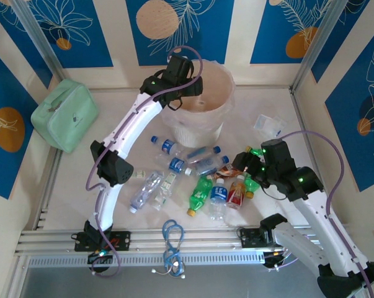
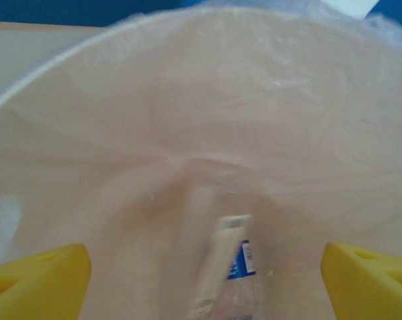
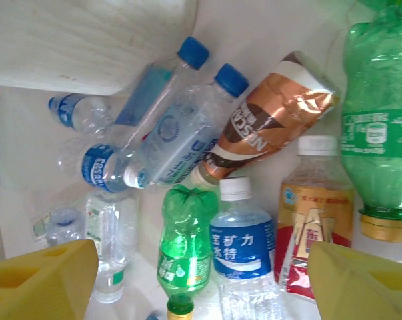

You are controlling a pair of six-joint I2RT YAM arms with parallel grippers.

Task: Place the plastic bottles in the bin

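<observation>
Left wrist view: left hand (image 2: 204, 273) spread wide over the bin (image 2: 187, 100), blurred plastic bottle (image 2: 233, 263) below; right hand (image 3: 201, 277) wide above scattered bottles (image 3: 181, 133).

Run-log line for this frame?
left gripper: open over round cream bin | clear blue-labelled bottle: in bin | right gripper: open over plastic bottles

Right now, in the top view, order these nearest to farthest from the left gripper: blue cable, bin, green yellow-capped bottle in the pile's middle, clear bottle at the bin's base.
1. bin, directly under the left gripper.
2. clear bottle, at the bin's front left base.
3. green bottle, middle of the pile.
4. blue cable, at the near edge.
</observation>
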